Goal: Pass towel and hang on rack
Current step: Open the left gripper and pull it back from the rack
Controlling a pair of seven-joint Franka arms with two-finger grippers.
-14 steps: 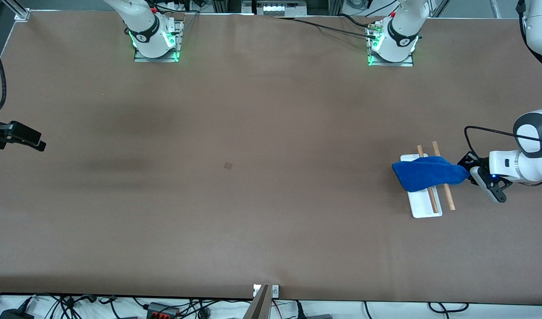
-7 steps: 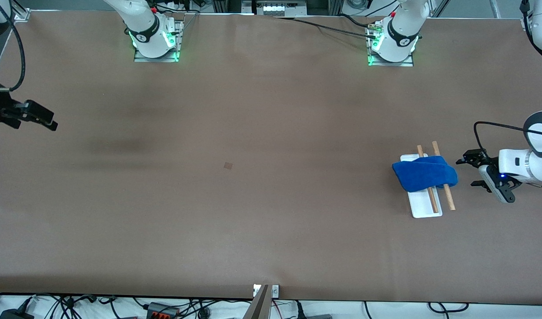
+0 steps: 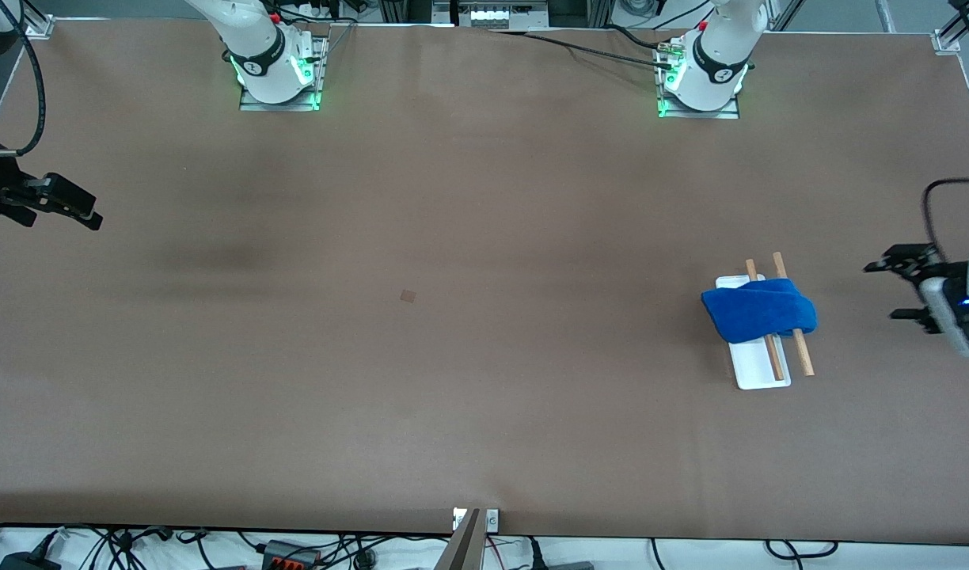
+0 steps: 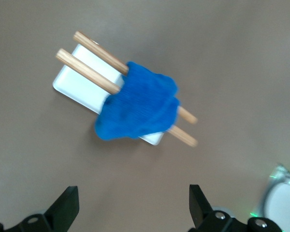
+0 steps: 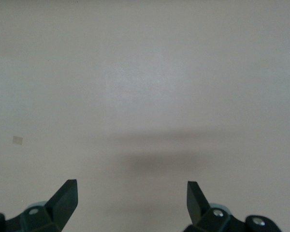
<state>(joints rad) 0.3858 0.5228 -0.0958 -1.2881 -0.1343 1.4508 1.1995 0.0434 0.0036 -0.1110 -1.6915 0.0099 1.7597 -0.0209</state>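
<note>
Front view: we see the towel point(image 3: 759, 314), bright blue, draped across the two wooden rods of the rack point(image 3: 760, 366) at the right of the frame, toward the left arm's end of the table point(image 3: 453, 356). The rods' ends show above and below the cloth, and the white base shows below it.

The left gripper point(image 3: 900, 291) sits at the far right edge of the frame, well apart from the towel, its fingers spread and holding nothing.

The right gripper point(image 3: 73, 208) sits at the upper left edge of the frame over bare table; we read its fingers as parted and empty.

Left wrist view: the towel point(image 4: 137, 107) lies over both rods in mid-frame, above the two spread fingertips point(image 4: 67, 205).

Right wrist view: only tabletop shows between the separated fingertips point(image 5: 66, 195).
</note>
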